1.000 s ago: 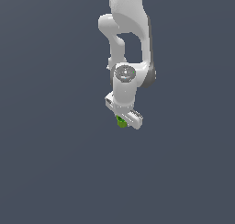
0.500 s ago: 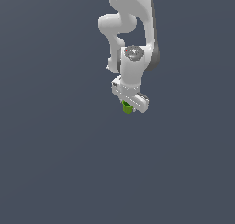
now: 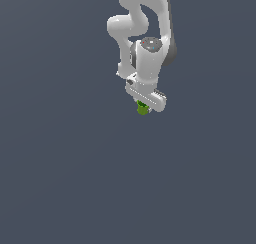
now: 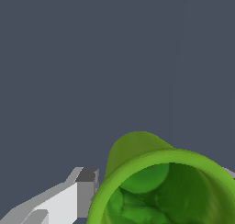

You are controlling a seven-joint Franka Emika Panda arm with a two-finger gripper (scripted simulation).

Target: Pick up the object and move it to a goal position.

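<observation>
Up it goes: since the earlier frames the gripper [image 3: 144, 106] has climbed and swung toward the exterior view's right, carrying the green cup [image 3: 143, 108] with it. Fingers [image 4: 85, 191] are clamped on the cup, which hangs just beneath the white hand, off any surface. On the wrist view, the cup's hollow mouth [image 4: 167, 193] gapes right beside one finger.

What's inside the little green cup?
The small bright green cup looks hollow, with lumpy darker green walls inside and nothing else visible. Its bottom is cut off in the wrist view. The white gripper holds it.
</observation>
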